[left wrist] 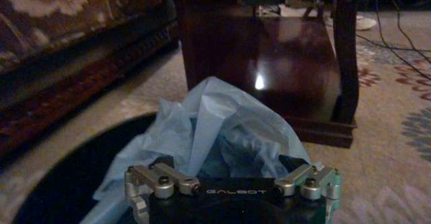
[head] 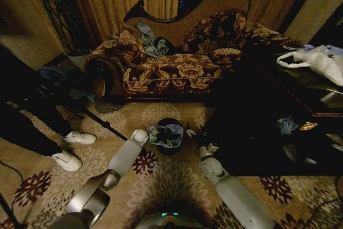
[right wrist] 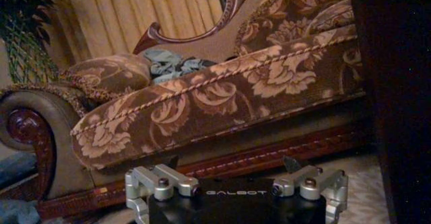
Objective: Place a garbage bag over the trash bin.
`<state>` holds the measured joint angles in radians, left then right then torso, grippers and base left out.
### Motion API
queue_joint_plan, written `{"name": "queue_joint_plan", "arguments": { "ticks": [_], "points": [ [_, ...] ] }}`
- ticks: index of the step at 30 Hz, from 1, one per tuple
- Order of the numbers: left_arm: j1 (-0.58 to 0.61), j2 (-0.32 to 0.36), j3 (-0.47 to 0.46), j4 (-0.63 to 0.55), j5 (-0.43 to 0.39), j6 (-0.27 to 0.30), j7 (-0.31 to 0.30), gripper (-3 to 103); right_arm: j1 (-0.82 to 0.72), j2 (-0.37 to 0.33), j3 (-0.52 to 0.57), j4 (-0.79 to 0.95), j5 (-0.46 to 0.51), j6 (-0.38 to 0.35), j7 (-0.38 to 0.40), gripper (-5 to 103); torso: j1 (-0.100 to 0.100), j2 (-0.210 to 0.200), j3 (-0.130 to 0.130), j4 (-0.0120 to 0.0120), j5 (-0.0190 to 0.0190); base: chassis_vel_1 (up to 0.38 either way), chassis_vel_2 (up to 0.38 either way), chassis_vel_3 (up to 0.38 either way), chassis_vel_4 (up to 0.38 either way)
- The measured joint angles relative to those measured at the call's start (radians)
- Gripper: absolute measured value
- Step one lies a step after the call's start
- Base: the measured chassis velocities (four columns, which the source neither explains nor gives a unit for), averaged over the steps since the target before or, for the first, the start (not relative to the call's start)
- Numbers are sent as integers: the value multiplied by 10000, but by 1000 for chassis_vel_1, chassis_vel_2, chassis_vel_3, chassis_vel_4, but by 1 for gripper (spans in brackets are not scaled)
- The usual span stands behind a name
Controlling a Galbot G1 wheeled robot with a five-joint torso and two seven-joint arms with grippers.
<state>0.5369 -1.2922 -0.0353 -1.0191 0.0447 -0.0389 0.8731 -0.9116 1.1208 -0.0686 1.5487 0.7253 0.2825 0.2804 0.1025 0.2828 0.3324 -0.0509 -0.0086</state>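
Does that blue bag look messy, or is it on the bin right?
It looks messy. The garbage bag sits crumpled in a heap at the mouth of the trash bin, not spread over the rim. The left gripper is right at the bag; the right gripper is beside the bin.

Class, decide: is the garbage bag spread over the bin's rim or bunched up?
Bunched up: the garbage bag sits crumpled in the trash bin, with black rim showing.
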Motion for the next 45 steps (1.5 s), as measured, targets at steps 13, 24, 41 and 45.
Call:
{"name": "queue_joint_plan", "arguments": {
  "ticks": [13, 24, 41, 45],
  "points": [
    [1366, 936, -577, -2754, -1532, 568, -1453, 100, 9, 76, 29, -104, -8, -11, -27, 100, -1, 0, 0, 3, 0, 0, 0, 0, 0],
    [1422, 1561, -793, -2971, -2638, 946, -2612, 100, -35, 47, 81, -73, -10, -8, -13, 100, 0, 0, 0, 1, -2, 0, 0, 0, 0],
    [-2625, 2115, 2340, -149, -4897, 3451, -2416, 100, -130, -26, 127, -87, -53, 94, 37, 100, 1, 0, 0, 0, 2, 0, 0, 0, 0],
    [-3909, 2064, 4547, 522, -5942, 4568, -2418, 100, -149, -7, 186, -127, -110, 194, 43, 100, 1, 1, 1, -2, 1, 0, 0, 0, 0]
  ]
}}
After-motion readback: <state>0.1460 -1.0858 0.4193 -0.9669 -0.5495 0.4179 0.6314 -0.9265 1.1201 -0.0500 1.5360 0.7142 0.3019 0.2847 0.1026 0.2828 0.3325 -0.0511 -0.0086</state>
